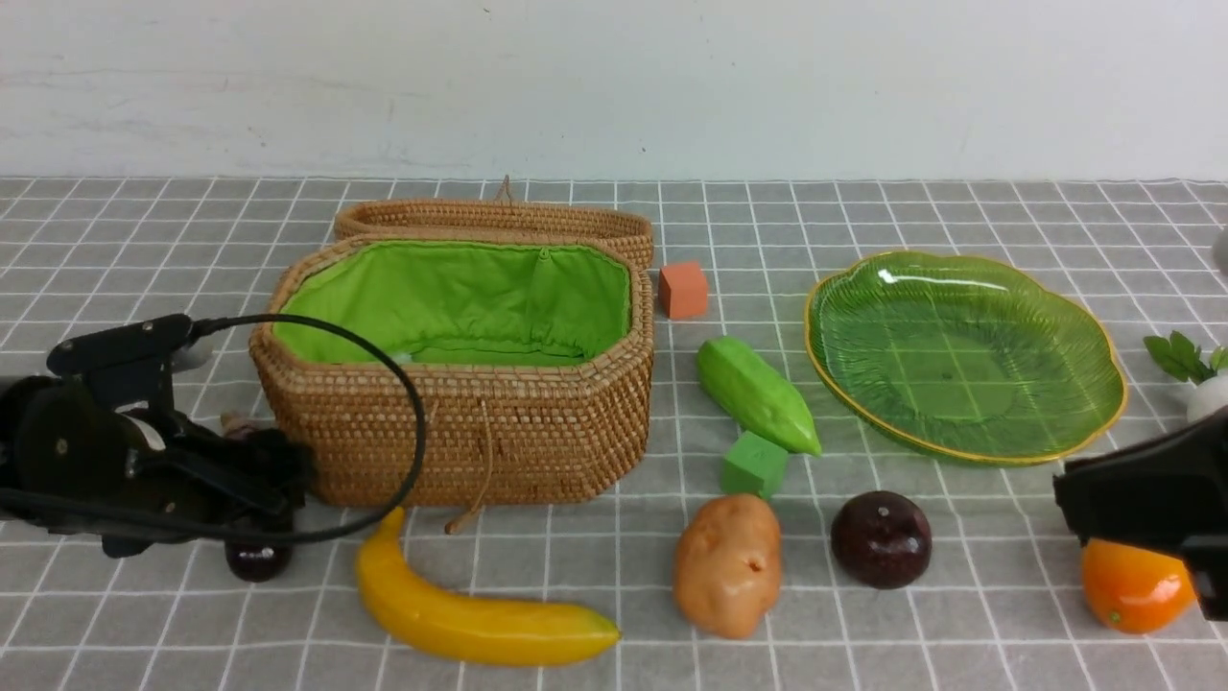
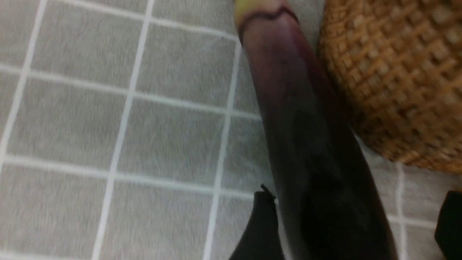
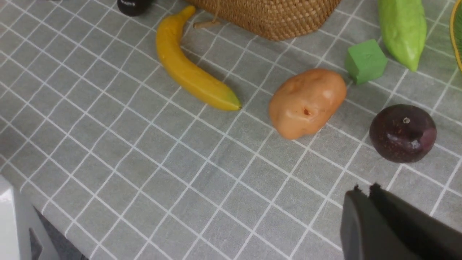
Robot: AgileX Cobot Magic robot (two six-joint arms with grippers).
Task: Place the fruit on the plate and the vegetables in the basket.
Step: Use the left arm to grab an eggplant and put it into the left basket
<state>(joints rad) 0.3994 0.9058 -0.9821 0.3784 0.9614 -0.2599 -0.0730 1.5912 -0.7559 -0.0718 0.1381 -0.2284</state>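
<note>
Straddle the slim eggplant (image 2: 299, 126) lying on the cloth (image 2: 72, 126) just beside the basket's (image 1: 460, 422) left end with the left gripper's (image 2: 355, 195) spread-apart fingers, squeeze mid-body, lift above its rim before swinging in, and leave the pinched-together, empty right gripper (image 3: 366, 189) parked near the plum (image 3: 402, 133).

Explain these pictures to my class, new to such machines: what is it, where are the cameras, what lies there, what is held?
It is a two-armed robot with grippers. One camera looks forward between the arms; one sits on each wrist. On the grey checked cloth stand an open woven wicker basket lined green and a green glass plate. Around them lie a yellow banana, dark plum, orange mango, tan potato, green gourd, white radish, orange cube and green cube. The left gripper is open around a slim purple eggplant beside the basket. The right gripper is shut, holding nothing.
</note>
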